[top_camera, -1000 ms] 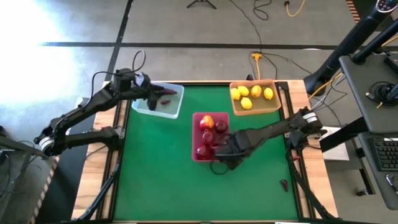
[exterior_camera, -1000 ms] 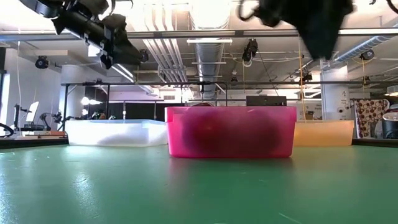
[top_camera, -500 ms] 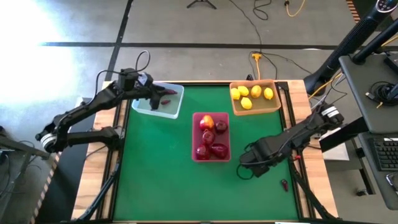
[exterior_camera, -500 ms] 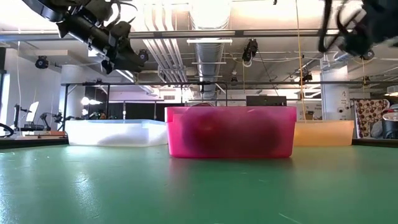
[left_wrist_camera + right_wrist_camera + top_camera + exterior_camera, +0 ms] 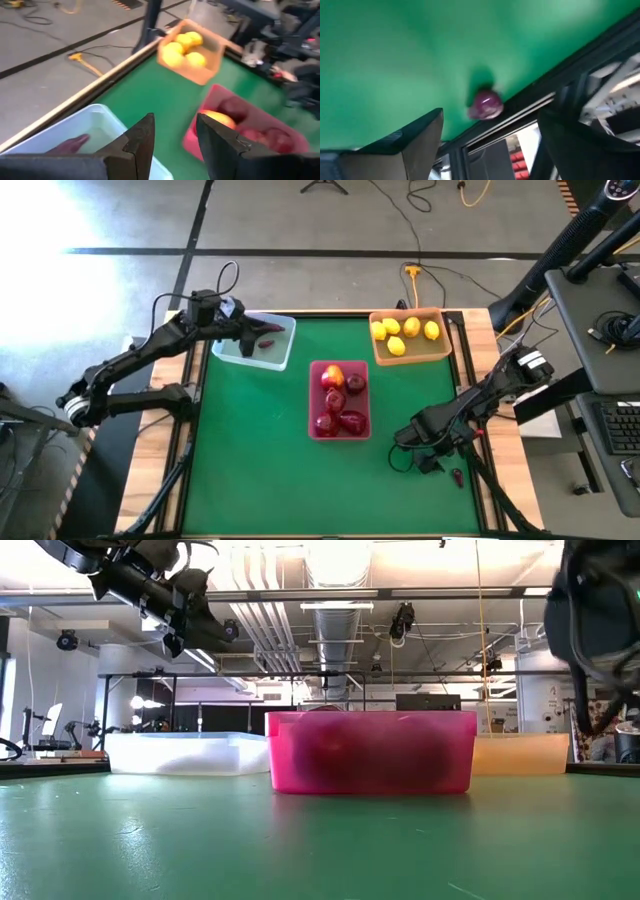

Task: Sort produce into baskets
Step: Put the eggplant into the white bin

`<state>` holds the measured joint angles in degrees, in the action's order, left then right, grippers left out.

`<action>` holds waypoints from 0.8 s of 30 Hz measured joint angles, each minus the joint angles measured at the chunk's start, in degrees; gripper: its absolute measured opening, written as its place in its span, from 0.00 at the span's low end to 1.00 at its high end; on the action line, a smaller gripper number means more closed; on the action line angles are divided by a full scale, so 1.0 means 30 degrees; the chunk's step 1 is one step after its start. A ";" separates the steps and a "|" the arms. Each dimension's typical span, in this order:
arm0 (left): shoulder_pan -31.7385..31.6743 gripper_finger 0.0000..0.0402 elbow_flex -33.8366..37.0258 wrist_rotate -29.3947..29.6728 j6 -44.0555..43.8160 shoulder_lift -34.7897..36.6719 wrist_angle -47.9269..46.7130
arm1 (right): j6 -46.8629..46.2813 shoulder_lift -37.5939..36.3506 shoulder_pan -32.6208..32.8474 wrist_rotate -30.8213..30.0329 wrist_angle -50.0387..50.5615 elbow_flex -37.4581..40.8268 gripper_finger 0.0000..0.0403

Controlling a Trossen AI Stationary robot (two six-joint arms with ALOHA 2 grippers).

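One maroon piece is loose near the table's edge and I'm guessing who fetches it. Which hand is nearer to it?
Right. The right hand hovers just beside the maroon piece; the left hand is far across the table, over the pale blue tray.

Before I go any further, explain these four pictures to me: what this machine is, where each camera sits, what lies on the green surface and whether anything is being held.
This is a robot with two dark arms at a green table, each ending in a two-fingered pincer. One picture looks straight down from above, one looks level across the tabletop, and two come from cameras on the arms' wrists.

Three trays sit on the table: a pale blue tray holding dark maroon pieces, a pink tray of red fruits, and an orange tray of lemons.

The left pincer hangs over the blue tray; nothing shows between its fingers. The right pincer is open and empty, near the table's right edge, close to one loose maroon piece lying on the green by the rim.
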<state>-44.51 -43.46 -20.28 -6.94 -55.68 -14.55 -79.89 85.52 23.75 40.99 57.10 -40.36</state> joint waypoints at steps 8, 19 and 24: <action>0.0031 0.32 0.0000 -0.1091 -0.0130 0.0493 -0.0190 | -0.2373 0.0017 0.0848 0.2342 -0.3566 0.2216 0.75; 0.0080 0.32 0.0000 -0.1091 0.0037 0.0897 -0.0991 | -0.8193 -0.0040 0.3936 0.3257 -1.1164 0.4470 0.59; 0.0115 0.32 0.0000 -0.1091 0.0083 0.0897 -0.0976 | -0.8414 -0.0036 0.4080 0.3037 -1.2268 0.4532 0.49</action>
<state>-44.16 -43.46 -23.55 -6.69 -52.99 -17.47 -105.14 85.41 35.99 50.10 20.29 -26.76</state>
